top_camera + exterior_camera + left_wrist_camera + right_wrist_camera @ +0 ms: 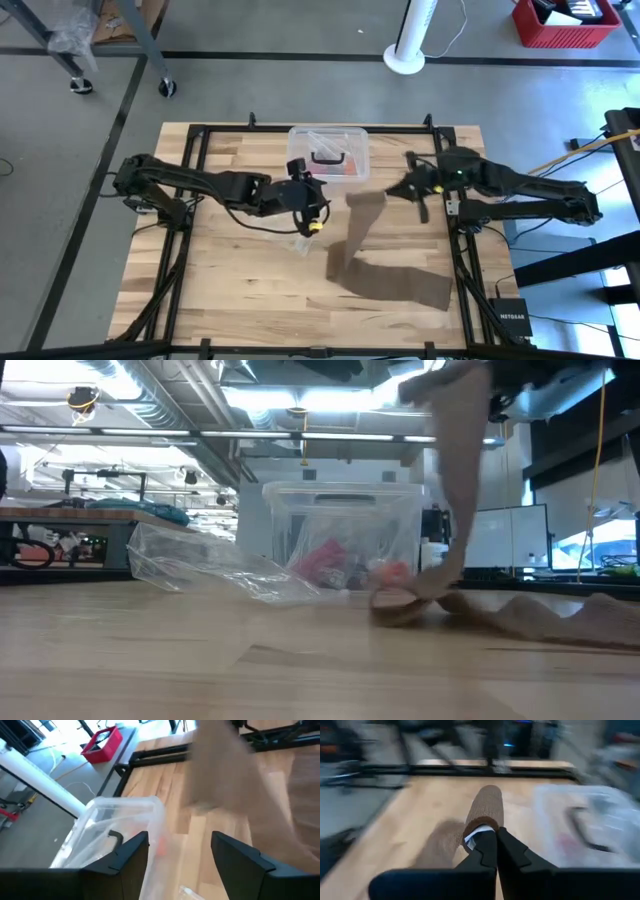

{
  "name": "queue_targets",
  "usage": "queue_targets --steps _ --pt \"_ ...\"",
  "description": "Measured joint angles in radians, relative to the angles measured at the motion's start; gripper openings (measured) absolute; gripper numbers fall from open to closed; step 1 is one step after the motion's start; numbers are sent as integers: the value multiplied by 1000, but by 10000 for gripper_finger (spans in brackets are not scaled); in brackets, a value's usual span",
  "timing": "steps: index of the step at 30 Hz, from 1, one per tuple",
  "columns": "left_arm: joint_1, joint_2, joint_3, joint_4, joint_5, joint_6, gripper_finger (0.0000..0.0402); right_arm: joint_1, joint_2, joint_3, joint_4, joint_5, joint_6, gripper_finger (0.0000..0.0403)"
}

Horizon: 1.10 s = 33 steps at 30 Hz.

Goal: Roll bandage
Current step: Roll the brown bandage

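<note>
The bandage, a dull brown strip, rises from the table to my right gripper, which is shut on its upper end right of the table's middle. In the low view the bandage hangs down to a bend on the table, and its rest lies flat toward the right. My left gripper stands open left of the raised strip, near the clear box, with nothing between its fingers. In the left wrist view the bandage is ahead of it. My right gripper pinches the bandage's end, which bears a small white tag, between its two shut fingers. They come from the table's right, nearly level. The end is lifted clear; the strip hangs below, and its lower length lies on the table.
A clear plastic box with a black handle stands at the table's far middle. A clear thin plastic bag lies on the table near my left gripper. Bare wood shows at the near left.
</note>
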Motion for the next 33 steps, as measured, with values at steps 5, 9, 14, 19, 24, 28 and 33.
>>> queue_targets --steps 5,9,14,19,24,28,33 --pt "7 2 -97 206 33 29 208 1 -103 -132 172 -48 78 0" --pt "16 7 -181 478 91 93 208 0 -125 -228 337 -91 111 0" --pt "26 9 -222 641 164 88 208 0 -121 -248 369 -121 126 1" --pt "-6 9 -224 619 172 60 208 0 -150 -246 410 -117 128 1" --pt "-34 9 -224 630 171 66 208 0 -152 -246 428 -94 137 1" --pt "-38 6 -224 660 166 77 208 0 -153 -246 478 -65 143 1" --pt "-30 9 -224 661 155 76 208 1 -123 -246 509 -70 170 1"
